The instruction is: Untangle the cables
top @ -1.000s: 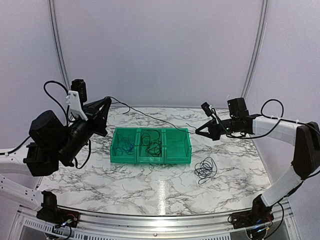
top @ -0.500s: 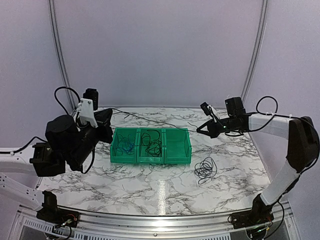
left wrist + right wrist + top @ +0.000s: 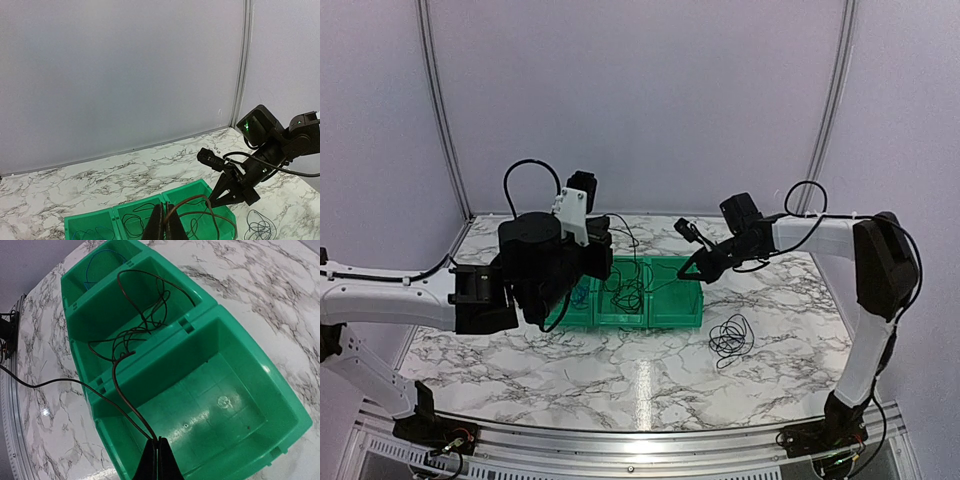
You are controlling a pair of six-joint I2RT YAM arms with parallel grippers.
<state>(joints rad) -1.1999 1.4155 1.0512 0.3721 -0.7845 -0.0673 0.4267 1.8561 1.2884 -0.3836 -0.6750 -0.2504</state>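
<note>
A thin black cable point(image 3: 189, 198) runs slack between both grippers above the green three-part bin point(image 3: 672, 322). My left gripper point(image 3: 164, 227) is shut on one end over the middle compartment; from above it shows as the left gripper point(image 3: 604, 262). My right gripper point(image 3: 158, 460) is shut on the cable point(image 3: 133, 408) over the right compartment, whose floor is bare. A blue cable point(image 3: 572, 292) lies in the left compartment and a black cable point(image 3: 625, 290) in the middle one. A further coil of black cable point(image 3: 731, 337) rests on the table right of the bin.
The marble table point(image 3: 520, 360) is bounded by white walls behind and at both sides. The left arm's bulk point(image 3: 535, 270) hangs over the bin's left end. The right arm point(image 3: 820, 232) reaches in from the right wall.
The left arm has swung right from the table's left side to over the bin. The right gripper has moved left and down over the right compartment. The stretched cable now hangs slack.
</note>
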